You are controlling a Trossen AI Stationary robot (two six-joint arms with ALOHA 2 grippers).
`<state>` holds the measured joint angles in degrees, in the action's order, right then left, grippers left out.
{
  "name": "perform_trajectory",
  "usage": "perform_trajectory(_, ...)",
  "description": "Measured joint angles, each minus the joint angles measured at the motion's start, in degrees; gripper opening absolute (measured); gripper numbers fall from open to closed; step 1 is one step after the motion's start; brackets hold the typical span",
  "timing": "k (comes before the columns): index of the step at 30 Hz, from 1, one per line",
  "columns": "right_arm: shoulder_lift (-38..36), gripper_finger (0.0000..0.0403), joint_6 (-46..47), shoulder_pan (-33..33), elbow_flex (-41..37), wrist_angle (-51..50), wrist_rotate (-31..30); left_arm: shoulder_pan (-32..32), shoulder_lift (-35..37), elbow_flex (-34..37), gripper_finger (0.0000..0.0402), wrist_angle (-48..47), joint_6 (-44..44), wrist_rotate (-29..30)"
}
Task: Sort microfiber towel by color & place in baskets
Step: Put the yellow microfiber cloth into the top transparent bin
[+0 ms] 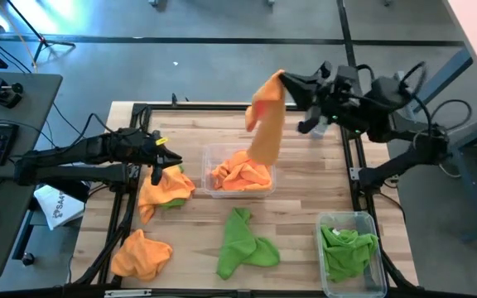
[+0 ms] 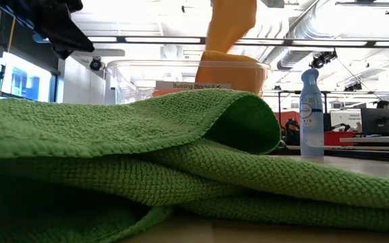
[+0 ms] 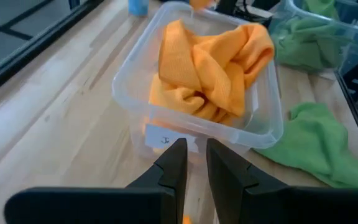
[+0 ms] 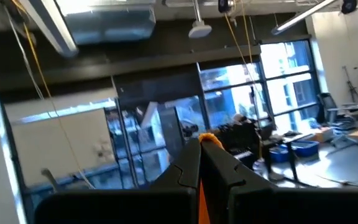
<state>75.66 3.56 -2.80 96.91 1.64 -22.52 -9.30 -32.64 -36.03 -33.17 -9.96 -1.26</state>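
Observation:
My right gripper (image 1: 286, 80) is raised over the table's far side and shut on an orange towel (image 1: 267, 120), which hangs in the air above the middle basket (image 1: 209, 153), which holds orange towels (image 3: 210, 68). My left gripper (image 1: 157, 161) hovers left of that basket, above another orange towel (image 1: 166, 189) lying on the table. In its wrist view the fingers (image 3: 194, 163) stand a narrow gap apart with nothing between them. A third orange towel (image 1: 141, 253) and a green towel (image 1: 243, 244) lie near the front edge. The right basket (image 1: 375, 222) holds green towels (image 1: 348, 248). My right gripper pinches the orange towel by its top end (image 4: 211, 139) between the two shut fingers, coming level from the table's right. A strip of cloth (image 4: 201, 199) shows between the fingers. The towel hangs slack below the gripper, its lower end (image 1: 259, 161) in the air above the middle basket.
A clear spray bottle with a blue cap (image 2: 310, 111) stands beyond the middle basket, under the right arm. A bit of green cloth (image 1: 177, 170) shows beside the left orange towel. A black frame rims the table (image 1: 222, 108). Bare wood lies between the two baskets (image 1: 305, 190).

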Motion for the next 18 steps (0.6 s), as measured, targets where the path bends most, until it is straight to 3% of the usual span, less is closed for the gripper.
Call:
perform_trajectory(8, 12.9, 0.0000, -1.0, -2.3, 15.6, -12.9, -4.2, 0.0, 4.5, 0.0, 0.0048, -0.3, 2.2, 0.0)
perform_trajectory(18, 20.7, 0.0000, 8.4, -3.2, 17.8, -19.7, -10.6, 0.0, 7.6, 0.0, 0.0048, -5.4, 2.7, -0.1)
